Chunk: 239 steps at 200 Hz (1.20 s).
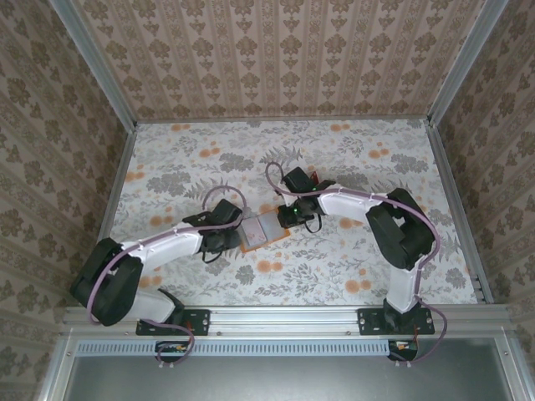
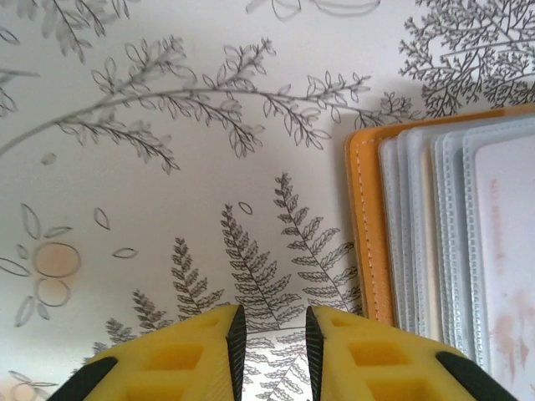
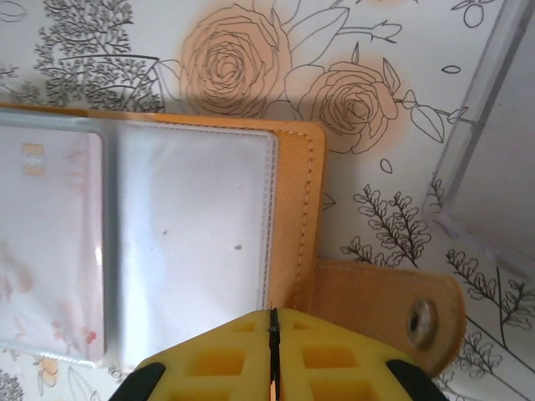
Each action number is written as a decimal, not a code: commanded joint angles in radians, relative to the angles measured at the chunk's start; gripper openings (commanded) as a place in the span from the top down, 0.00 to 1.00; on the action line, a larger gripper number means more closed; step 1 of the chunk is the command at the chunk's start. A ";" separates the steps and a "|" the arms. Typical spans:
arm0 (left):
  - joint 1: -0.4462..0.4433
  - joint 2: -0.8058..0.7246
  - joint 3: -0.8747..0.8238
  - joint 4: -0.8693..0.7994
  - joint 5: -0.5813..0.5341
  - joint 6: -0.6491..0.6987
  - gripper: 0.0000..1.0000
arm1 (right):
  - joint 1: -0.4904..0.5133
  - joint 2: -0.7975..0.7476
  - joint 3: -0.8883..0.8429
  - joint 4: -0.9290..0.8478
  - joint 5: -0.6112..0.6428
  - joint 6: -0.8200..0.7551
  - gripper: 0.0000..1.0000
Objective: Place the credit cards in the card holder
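Observation:
The orange-tan card holder lies open and flat on the floral table between my two grippers. Its clear sleeves face up. One sleeve holds a pale credit card with a gold chip and reddish marks, which also appears in the left wrist view. My right gripper is shut, its tips at the right edge of a clear sleeve beside the orange border; I cannot tell whether it pinches anything. My left gripper stands just left of the holder's orange edge, open a little, with only tablecloth between its fingers.
The holder's clasp tab with its metal snap lies flat to the right. A pale grey object stands close by at the right. A small red thing peeks out behind the right wrist. Patterned walls enclose the table.

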 commanded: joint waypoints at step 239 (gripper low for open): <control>0.124 0.067 -0.056 0.127 0.177 0.101 0.83 | 0.000 0.143 0.118 0.077 -0.093 0.104 0.89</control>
